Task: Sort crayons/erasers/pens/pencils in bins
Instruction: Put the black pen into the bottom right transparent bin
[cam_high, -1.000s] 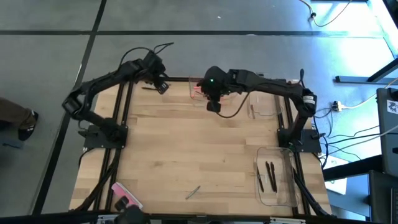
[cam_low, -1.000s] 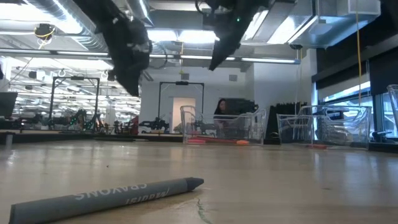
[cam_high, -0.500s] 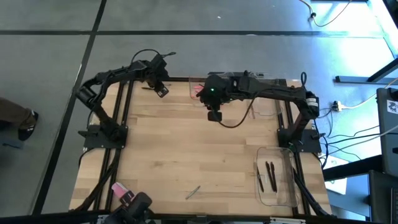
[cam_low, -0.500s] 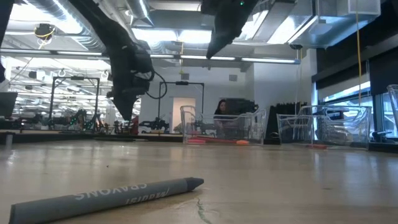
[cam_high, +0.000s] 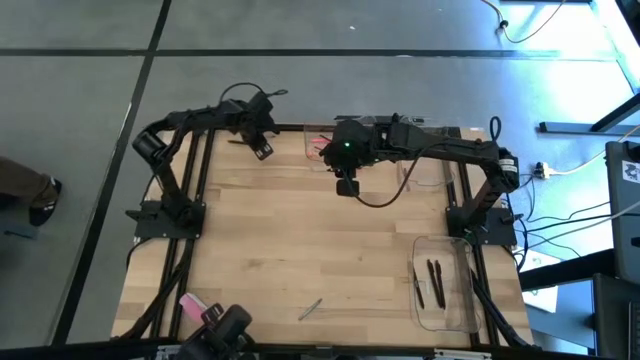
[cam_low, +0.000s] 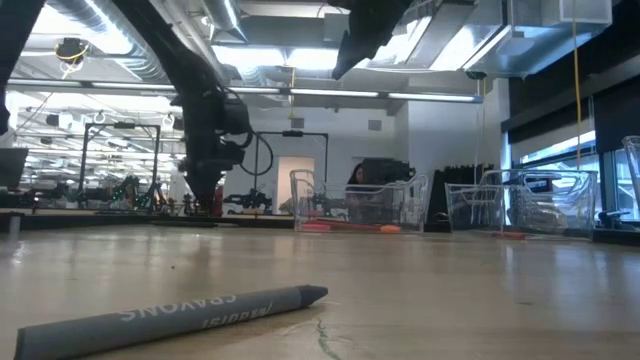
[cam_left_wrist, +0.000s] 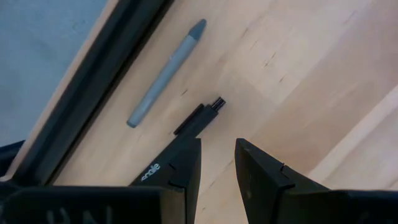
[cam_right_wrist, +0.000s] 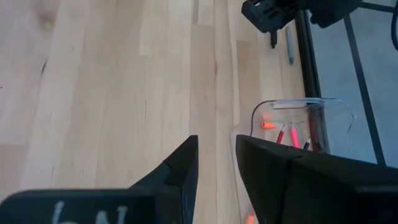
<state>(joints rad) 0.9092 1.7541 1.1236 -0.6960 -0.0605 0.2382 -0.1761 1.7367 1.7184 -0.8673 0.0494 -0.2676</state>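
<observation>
From above, the left hand (cam_high: 262, 150) sits at the far left corner of the wooden surface (cam_high: 300, 240), over a thin stick by the frame bar. The right hand (cam_high: 345, 186) hangs over the far middle, beside a clear bin (cam_high: 318, 138) with pink-red sticks in it. A second bin (cam_high: 425, 172) lies further right, and a third bin (cam_high: 445, 285) at the near right holds dark sticks. A flat pink eraser (cam_high: 193, 304) lies at the near left corner, and a grey stick (cam_high: 310, 309) near the front edge.

At table-top height, a grey crayon (cam_low: 170, 315) lies close in front; the far bins (cam_low: 350, 205) stand at the back, and a person's head shows behind them.

The left wrist view shows the left hand's fingers (cam_left_wrist: 183, 165) slightly apart, holding nothing. A grey crayon (cam_left_wrist: 166, 71) lies beside the frame bar (cam_left_wrist: 93, 93), and a short black pen (cam_left_wrist: 199, 117) just beyond the fingertips.

The right wrist view shows the right hand's fingers (cam_right_wrist: 180, 168) parted with only bare wood between them; nothing is gripped. Ahead stands the bin with red and orange sticks (cam_right_wrist: 287, 135).
</observation>
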